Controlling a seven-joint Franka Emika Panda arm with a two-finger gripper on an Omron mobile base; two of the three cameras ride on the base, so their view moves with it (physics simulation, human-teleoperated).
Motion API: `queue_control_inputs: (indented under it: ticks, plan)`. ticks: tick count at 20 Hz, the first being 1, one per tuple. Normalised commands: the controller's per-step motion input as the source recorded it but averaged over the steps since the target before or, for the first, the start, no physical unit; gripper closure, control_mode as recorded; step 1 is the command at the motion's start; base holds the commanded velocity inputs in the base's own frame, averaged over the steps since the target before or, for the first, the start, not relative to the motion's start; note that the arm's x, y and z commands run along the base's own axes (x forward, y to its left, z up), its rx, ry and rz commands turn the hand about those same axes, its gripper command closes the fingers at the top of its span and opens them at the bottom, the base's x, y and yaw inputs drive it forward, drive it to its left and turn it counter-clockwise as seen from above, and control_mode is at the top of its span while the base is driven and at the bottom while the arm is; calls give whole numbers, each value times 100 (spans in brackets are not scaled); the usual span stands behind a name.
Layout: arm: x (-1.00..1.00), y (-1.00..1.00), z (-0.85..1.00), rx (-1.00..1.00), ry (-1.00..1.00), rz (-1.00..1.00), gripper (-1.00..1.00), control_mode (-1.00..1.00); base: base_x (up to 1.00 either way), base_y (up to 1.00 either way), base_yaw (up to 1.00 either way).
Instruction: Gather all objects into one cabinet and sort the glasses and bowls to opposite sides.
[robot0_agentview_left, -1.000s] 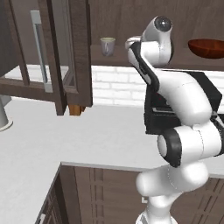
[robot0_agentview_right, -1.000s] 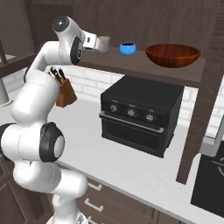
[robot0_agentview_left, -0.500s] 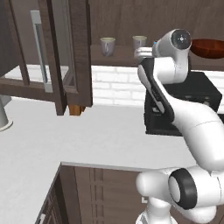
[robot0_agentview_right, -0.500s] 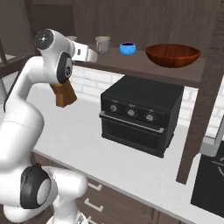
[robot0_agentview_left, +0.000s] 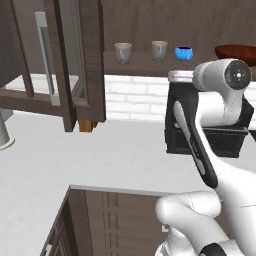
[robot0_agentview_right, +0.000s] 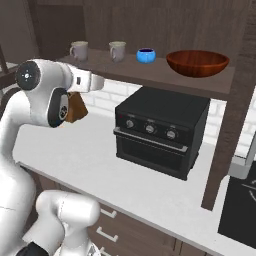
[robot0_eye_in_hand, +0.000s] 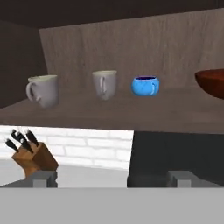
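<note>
Standing in a row on the open wooden shelf (robot0_eye_in_hand: 109, 114) are two pale grey tumblers, each with a small handle, then a bright blue cup (robot0_eye_in_hand: 145, 85), then a red-brown bowl (robot0_agentview_right: 197, 62). In the hand view the left tumbler (robot0_eye_in_hand: 43, 90) sits toward 9 o'clock, the second tumbler (robot0_eye_in_hand: 105, 84) near the centre, the cup just at its 3 o'clock, and the bowl cut off at the frame's 3 o'clock edge. All four stand apart and upright. The jaws are spread wide and hold nothing, hanging clear below the shelf edge. A black countertop oven (robot0_agentview_right: 160, 130) rests on the pale bench (robot0_agentview_right: 95, 155) under the bowl, a knife block (robot0_eye_in_hand: 33, 157) at the hand view's 8 o'clock. A glass-paned cabinet door (robot0_agentview_left: 67, 60) stands open at the left base view's 10 o'clock.
</note>
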Motion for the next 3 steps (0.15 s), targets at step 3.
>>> queue_control_inputs:
  ticks: [3]
  plan:
    - [-100,-11,0,0,-16,0,-100,-100,0,0,0]
